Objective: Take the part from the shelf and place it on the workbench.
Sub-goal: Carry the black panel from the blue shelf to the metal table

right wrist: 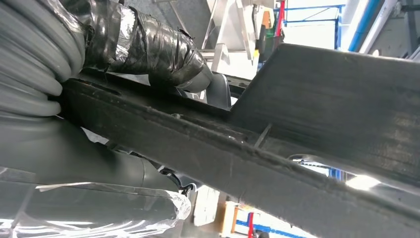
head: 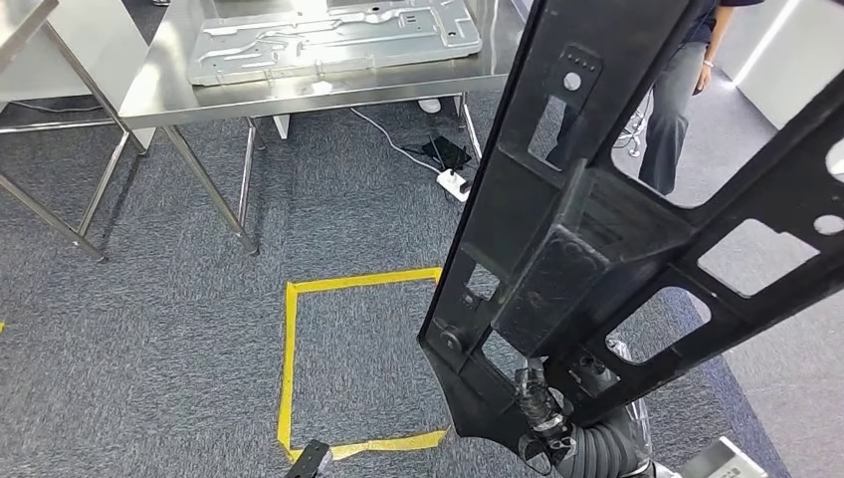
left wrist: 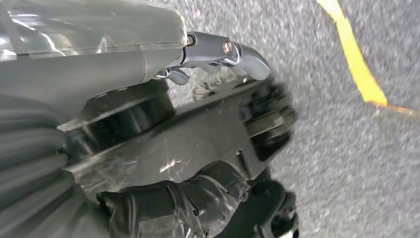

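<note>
So the robot's clearly in the carry stage here, part's off the shelf and not yet on the workbench, at least that's how I read it. The part (head: 557,249) is a big black frame with cut-out windows, and it fills the right half of the head view, running from the lower middle up to the top right corner, tilted. The right hand (head: 545,418) sits at the bottom of the frame right of centre, taped-up dark fingers wrapped onto the lower end of the part, and the right wrist view backs that up: fingers (right wrist: 148,47) in the upper left clamp over the top edge of the black bar, so that hand is gripping the part. Left hand is trickier. In the left wrist view the left hand (left wrist: 188,163) takes up the left and middle, grey thumb at top centre, dark fingers at the bottom, and a dark slab lies between them. It looks like it's holding something dark, but I can't tell if that's the part or just the hand's own bits, so no call from me. The workbench (head: 179,85) is the steel table in the upper left of the head view, already with a grey stamped panel (head: 333,40) on it. There's a yellow tape square (head: 291,368) on the carpet at lower centre, and a person (head: 677,100) stands at upper right. Next up, I'd guess: close in on the bench, then level the frame out and lower it onto free steel without clipping that panel or the person.
</note>
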Robot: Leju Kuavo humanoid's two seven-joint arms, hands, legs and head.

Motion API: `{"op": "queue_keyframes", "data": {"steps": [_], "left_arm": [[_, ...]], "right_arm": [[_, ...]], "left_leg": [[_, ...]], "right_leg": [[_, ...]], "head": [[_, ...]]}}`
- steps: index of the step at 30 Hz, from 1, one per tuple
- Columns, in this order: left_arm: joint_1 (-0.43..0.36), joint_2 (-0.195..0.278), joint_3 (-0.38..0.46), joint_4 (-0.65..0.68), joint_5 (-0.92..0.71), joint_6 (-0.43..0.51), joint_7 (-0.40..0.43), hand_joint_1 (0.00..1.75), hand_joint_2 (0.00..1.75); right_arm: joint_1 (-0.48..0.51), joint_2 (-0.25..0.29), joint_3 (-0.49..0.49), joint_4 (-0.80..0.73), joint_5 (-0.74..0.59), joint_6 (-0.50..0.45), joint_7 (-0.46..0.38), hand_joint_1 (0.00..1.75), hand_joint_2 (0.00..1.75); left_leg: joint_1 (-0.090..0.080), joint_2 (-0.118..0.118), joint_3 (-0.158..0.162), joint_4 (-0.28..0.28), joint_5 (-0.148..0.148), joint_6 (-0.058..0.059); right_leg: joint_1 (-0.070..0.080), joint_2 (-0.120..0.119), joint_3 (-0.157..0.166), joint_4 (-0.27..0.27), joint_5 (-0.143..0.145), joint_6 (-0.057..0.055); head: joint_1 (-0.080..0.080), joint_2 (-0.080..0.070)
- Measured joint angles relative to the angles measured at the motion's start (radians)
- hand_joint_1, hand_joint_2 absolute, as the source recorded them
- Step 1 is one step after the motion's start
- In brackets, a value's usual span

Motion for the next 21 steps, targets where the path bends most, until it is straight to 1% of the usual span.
{"op": "queue_keyframes", "data": {"steps": [1, 2, 3, 4, 5, 6, 7, 8, 9, 10, 11, 12, 13, 14, 15, 16, 17, 18, 19, 21], "left_arm": [[-0.001, 0.0, 0.0, 0.0, 0.001, 0.0, -0.001, 0.0, 1.75], [-0.003, 0.0, 0.0, 0.0, 0.001, 0.0, -0.002, 0.0, 1.75], [-0.003, 0.0, 0.0, 0.0, 0.001, 0.0, -0.002, 0.0, 1.75], [-0.003, 0.0, 0.0, 0.0, 0.001, -0.001, -0.003, 0.0, 1.75], [-0.002, 0.0, 0.0, 0.0, 0.001, -0.001, -0.003, 0.0, 1.75], [0.0, 0.0, 0.0, 0.0, 0.001, -0.002, -0.003, 0.0, 1.75], [0.001, 0.001, 0.0, 0.0, 0.001, -0.002, -0.003, 0.0, 1.75], [0.0, 0.001, 0.0, 0.0, 0.002, -0.003, -0.003, 0.0, 1.75], [-0.001, 0.001, 0.0, 0.0, 0.002, -0.004, -0.004, 0.0, 1.75], [-0.002, 0.001, 0.0, 0.0, 0.002, -0.004, -0.004, 0.0, 1.75], [-0.002, 0.001, 0.0, 0.0, 0.002, -0.005, -0.004, 0.0, 1.75], [-0.001, 0.001, 0.0, 0.0, 0.002, -0.005, -0.004, 0.0, 1.75], [0.001, 0.001, -0.001, 0.0, 0.002, -0.006, -0.004, 0.0, 1.75], [0.002, 0.001, -0.001, 0.0, 0.002, -0.006, -0.004, 0.0, 1.75], [0.002, 0.001, -0.001, 0.0, 0.002, -0.006, -0.004, 0.0, 1.75], [0.001, 0.001, -0.001, 0.0, 0.002, -0.006, -0.004, 0.0, 1.75], [0.0, 0.001, -0.001, 0.0, 0.003, -0.006, -0.004, 0.0, 1.75], [-0.001, 0.001, -0.001, 0.0, 0.003, -0.006, -0.003, 0.0, 1.75], [-0.002, 0.001, -0.001, 0.0, 0.004, -0.006, -0.003, 0.0, 1.75], [-0.001, 0.001, -0.001, 0.0, 0.005, -0.006, -0.002, 0.0, 1.75]], "right_arm": [[0.0, 0.001, 0.0, 0.0, 0.0, 0.001, 0.0, 1.75, 1.75], [-0.001, 0.001, 0.0, 0.0, -0.001, 0.003, 0.0, 1.75, 1.75], [-0.001, 0.002, 0.0, 0.0, -0.002, 0.004, 0.0, 1.75, 1.75], [-0.001, 0.003, 0.0, 0.0, -0.002, 0.006, 0.0, 1.75, 1.75], [-0.001, 0.003, 0.0, 0.0, -0.004, 0.007, -0.001, 1.75, 1.75], [0.0, 0.003, 0.0, 0.0, -0.005, 0.008, -0.001, 1.75, 1.75], [-0.001, 0.003, 0.0, 0.0, -0.005, 0.008, -0.001, 1.75, 1.75], [-0.001, 0.003, 0.0, 0.0, -0.006, 0.008, -0.001, 1.75, 1.75], [-0.001, 0.003, 0.0, 0.0, -0.006, 0.008, -0.001, 1.75, 1.75], [0.0, 0.003, 0.0, 0.0, -0.007, 0.008, -0.001, 1.75, 1.75], [0.001, 0.003, 0.0, 0.001, -0.008, 0.008, -0.001, 1.75, 1.75], [0.002, 0.004, 0.0, 0.001, -0.01, 0.008, -0.001, 1.75, 1.75], [0.003, 0.004, 0.0, 0.002, -0.012, 0.007, -0.001, 1.75, 1.75], [0.004, 0.004, 0.0, 0.002, -0.014, 0.006, -0.001, 1.75, 1.75], [0.005, 0.004, 0.0, 0.002, -0.017, 0.005, -0.001, 1.75, 1.75], [0.005, 0.004, 0.0, 0.003, -0.02, 0.002, -0.002, 1.75, 1.75], [0.005, 0.004, 0.0, 0.003, -0.022, 0.001, -0.003, 1.75, 1.75], [0.006, 0.004, 0.0, 0.004, -0.024, -0.001, -0.004, 1.75, 1.75], [0.007, 0.004, 0.0, 0.004, -0.026, -0.001, -0.005, 1.75, 1.75], [0.007, 0.005, 0.0, 0.005, -0.028, -0.001, -0.005, 1.75, 1.75]], "left_leg": [[-0.003, 0.003, 0.035, -0.067, 0.019, 0.006], [-0.007, 0.006, 0.059, -0.112, 0.026, 0.012], [-0.009, 0.008, 0.071, -0.136, 0.023, 0.017], [-0.011, 0.006, 0.074, -0.144, 0.019, 0.021], [-0.009, 0.003, 0.08, -0.15, 0.018, 0.026], [-0.007, 0.001, 0.089, -0.156, 0.017, 0.032], [-0.006, -0.001, 0.098, -0.16, 0.015, 0.038], [-0.005, -0.003, 0.108, -0.162, 0.013, 0.043], [-0.006, -0.003, 0.113, -0.163, 0.01, 0.047], [-0.007, -0.004, 0.117, -0.163, 0.006, 0.05], [-0.008, -0.006, 0.122, -0.162, 0.001, 0.052], [-0.009, -0.007, 0.128, -0.162, -0.004, 0.052], [-0.01, -0.009, 0.136, -0.162, -0.011, 0.052], [-0.01, -0.011, 0.147, -0.162, -0.018, 0.05], [-0.01, -0.013, 0.155, -0.162, -0.026, 0.048], [-0.011, -0.015, 0.163, -0.161, -0.034, 0.045], [-0.011, -0.017, 0.166, -0.16, -0.04, 0.04], [-0.012, -0.018, 0.169, -0.158, -0.045, 0.033], [-0.012, -0.018, 0.173, -0.154, -0.047, 0.027], [-0.011, -0.017, 0.176, -0.14, -0.053, 0.017]], "right_leg": [[0.002, -0.001, 0.005, 0.0, -0.005, 0.004], [0.003, -0.002, 0.008, -0.003, -0.009, 0.01], [0.005, -0.004, 0.012, -0.004, -0.009, 0.016], [0.007, -0.004, 0.016, -0.006, -0.008, 0.023], [0.005, -0.005, 0.018, -0.006, -0.008, 0.029], [0.005, -0.004, 0.019, 0.003, -0.012, 0.033], [0.005, -0.002, 0.01, 0.025, -0.025, 0.036], [0.004, 0.001, -0.01, 0.066, -0.046, 0.039], [0.005, 0.004, -0.041, 0.125, -0.071, 0.041], [0.006, 0.006, -0.081, 0.189, -0.096, 0.042], [0.006, 0.007, -0.117, 0.24, -0.111, 0.043], [0.007, 0.008, -0.143, 0.264, -0.11, 0.042], [0.007, 0.009, -0.15, 0.251, -0.088, 0.04], [0.006, 0.009, -0.14, 0.201, -0.045, 0.038], [0.007, 0.01, -0.121, 0.132, 0.004, 0.035], [0.008, 0.011, -0.103, 0.071, 0.032, 0.032], [0.011, 0.012, -0.088, 0.029, 0.048, 0.028], [0.014, 0.013, -0.083, 0.011, 0.051, 0.022], [0.016, 0.012, -0.079, 0.009, 0.044, 0.015], [0.013, 0.012, -0.063, 0.004, 0.049, 0.002]], "head": [[0.0, 0.0], [0.0, 0.0], [0.0, 0.0], [0.001, 0.0], [0.0, 0.0], [0.001, 0.0], [0.003, 0.0], [0.004, 0.0], [0.006, 0.0], [0.007, 0.0], [0.007, 0.0], [0.007, 0.0], [0.007, 0.0], [0.007, 0.0], [0.008, 0.0], [0.008, 0.0], [0.008, 0.0], [0.007, 0.0], [0.007, 0.0], [0.006, 0.0]]}}
